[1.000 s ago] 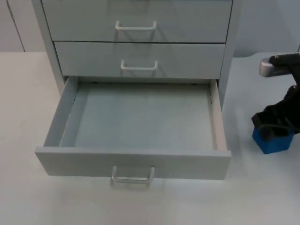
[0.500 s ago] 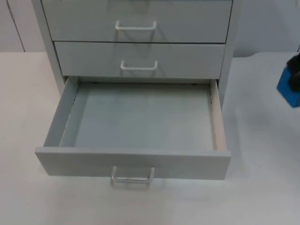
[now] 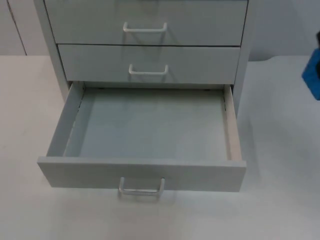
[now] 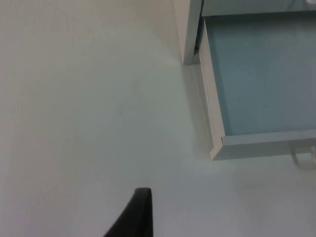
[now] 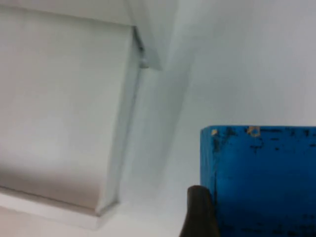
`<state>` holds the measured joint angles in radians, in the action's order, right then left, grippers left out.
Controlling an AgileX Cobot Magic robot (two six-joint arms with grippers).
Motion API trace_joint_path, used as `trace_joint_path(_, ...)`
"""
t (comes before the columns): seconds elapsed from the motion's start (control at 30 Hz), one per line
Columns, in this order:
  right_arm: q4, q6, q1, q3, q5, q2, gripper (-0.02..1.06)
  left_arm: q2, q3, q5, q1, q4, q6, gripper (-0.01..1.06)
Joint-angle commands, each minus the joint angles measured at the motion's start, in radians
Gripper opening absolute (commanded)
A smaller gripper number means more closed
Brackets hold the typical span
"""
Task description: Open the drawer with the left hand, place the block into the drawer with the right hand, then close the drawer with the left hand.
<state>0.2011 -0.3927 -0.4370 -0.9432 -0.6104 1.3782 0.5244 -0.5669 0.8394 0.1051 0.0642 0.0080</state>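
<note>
One of three steps looks done: the bottom drawer (image 3: pixel 145 135) is pulled fully out of the cabinet (image 3: pixel 240 65), interior bare, handle (image 3: pixel 141 187) facing the camera.

Step two is in progress, by my read. The blue block (image 3: pixel 313 74) sits at the far right edge of the top view, up off the table (image 3: pixel 280 210), well apart from the drawer and to its right. In the right wrist view the block (image 5: pixel 259 180) is hard against a black fingertip, with the open drawer (image 5: pixel 59 108) beyond it, so the right gripper (image 5: pixel 237 217) appears to be clenched on the block. Only one finger is visible, so that's a judgement.

The left gripper (image 4: pixel 133 217) waits over bare table, left of the drawer's front corner (image 4: pixel 217 148). One fingertip in frame; can't tell whether the claw is released or clenched.

Left to do: carry the block over the drawer's right side wall (image 3: pixel 232 125), drop it inside, then push the drawer closed with the left arm.

Nearby: the two upper drawers (image 3: pixel 147 62) are closed, their handles (image 3: pixel 148 71) overhanging the back of the open one. Obstacles: the drawer's right wall and the cabinet's right post, so the block needs clearance over the wall before descending. Nothing else on the table in the way.
</note>
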Motion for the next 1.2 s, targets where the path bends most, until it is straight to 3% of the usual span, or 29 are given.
trace_joint_path(0.0,0.074,-0.106,-0.051,-0.002,0.008,-0.005,0.00,-0.007,0.004,-0.007,-0.004,-0.005,-0.008,1.05)
trace_joint_path(0.07,0.208,-0.277,-0.149,-0.002,0.014,-0.005,0.00,-0.007,0.004,-0.007,-0.004,-0.005,-0.008,1.05)
trace_joint_path(0.1,0.208,-0.277,-0.149,-0.002,0.014,-0.005,0.00,-0.007,0.004,-0.007,-0.004,-0.005,-0.008,1.05)
trace_joint_path(0.3,0.459,-0.653,-0.372,-0.004,0.037,0.076,0.00,-0.007,0.004,-0.007,-0.004,-0.005,-0.008,1.05)
trace_joint_path(0.47,0.537,-0.782,-0.446,-0.065,0.052,0.184,0.00,-0.007,0.004,-0.007,-0.004,-0.005,-0.008,1.05)
trace_joint_path(0.87,0.584,-0.828,-0.482,-0.355,0.088,0.537,0.00,-0.007,0.004,-0.007,-0.004,-0.005,-0.008,1.05)
trace_joint_path(1.17,0.591,-0.828,-0.480,-0.497,0.090,0.715,0.00,-0.007,0.004,-0.007,-0.004,-0.005,-0.008,1.05)
